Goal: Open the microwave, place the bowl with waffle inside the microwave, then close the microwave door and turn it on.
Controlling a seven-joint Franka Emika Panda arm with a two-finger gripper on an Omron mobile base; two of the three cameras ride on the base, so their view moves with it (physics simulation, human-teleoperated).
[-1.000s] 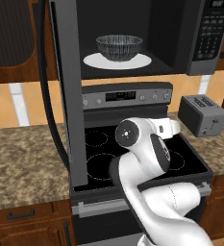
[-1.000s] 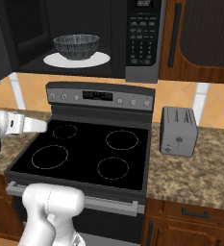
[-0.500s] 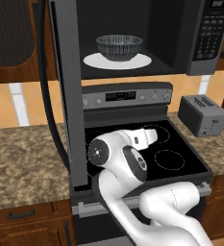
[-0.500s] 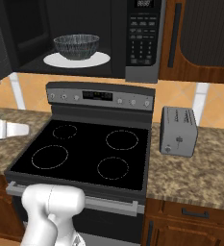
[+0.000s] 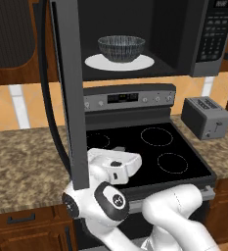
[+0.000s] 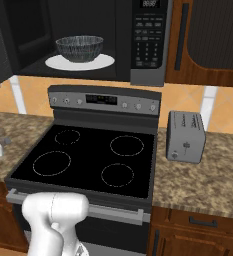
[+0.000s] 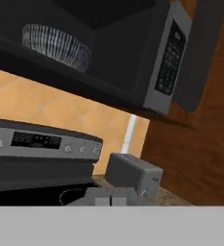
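The microwave (image 5: pixel 209 43) hangs above the stove with the microwave door (image 5: pixel 69 98) swung wide open, seen edge-on, its long handle (image 5: pixel 48 93) facing left. Inside, the ribbed dark bowl (image 5: pixel 121 47) stands on the white turntable plate (image 5: pixel 135 62); it also shows as the bowl (image 6: pixel 79 48) and the bowl (image 7: pixel 56 44). The waffle is hidden by the bowl's wall. My gripper (image 7: pixel 111 201) is shut with nothing in it. It sits low at the stove's front left, below the door, pointing up and right toward the microwave. My arm (image 5: pixel 110 198) is folded in front of the stove.
A black-topped stove (image 6: pixel 88 155) lies under the microwave. A grey toaster (image 6: pixel 185 136) stands on the granite counter (image 6: pixel 208 180) to its right. The counter (image 5: pixel 22 157) continues on the left. Wooden cabinets (image 6: pixel 208 40) flank the microwave.
My arm has swung left and sunk low, carrying the hand from over the stove to below the open door. The fingers closed their last bit. Bowl and door have not moved.
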